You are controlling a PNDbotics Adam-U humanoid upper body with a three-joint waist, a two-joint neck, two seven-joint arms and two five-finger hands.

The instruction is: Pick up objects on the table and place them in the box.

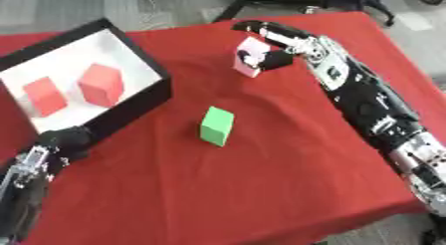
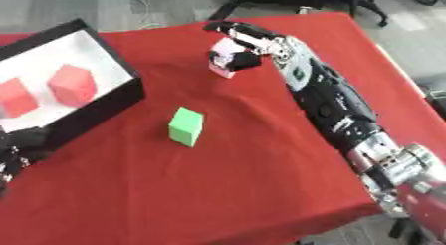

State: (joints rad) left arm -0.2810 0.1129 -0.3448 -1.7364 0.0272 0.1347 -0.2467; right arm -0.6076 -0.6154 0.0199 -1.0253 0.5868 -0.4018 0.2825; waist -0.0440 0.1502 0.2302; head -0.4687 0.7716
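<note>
The pink block (image 1: 252,57) is at about one o'clock from the table's middle, resting on the red cloth (image 1: 261,179), with the right hand (image 1: 277,49) open at it: fingers stretched out above it, thumb in front of the near right face. The thumb's dark tip shows in front of its pale front face; no writing can be read on it.

The green block (image 1: 217,125) stands alone near the centre, well apart from the pink one, at about seven o'clock from it. No label is legible on it.

At ten o'clock lies the black-walled box (image 1: 150,96) with a white floor, holding two red blocks (image 1: 101,84) side by side.

The left hand (image 1: 61,144) shows at about eight o'clock, near the box's near corner; whether it is spread or closed I cannot tell.
</note>
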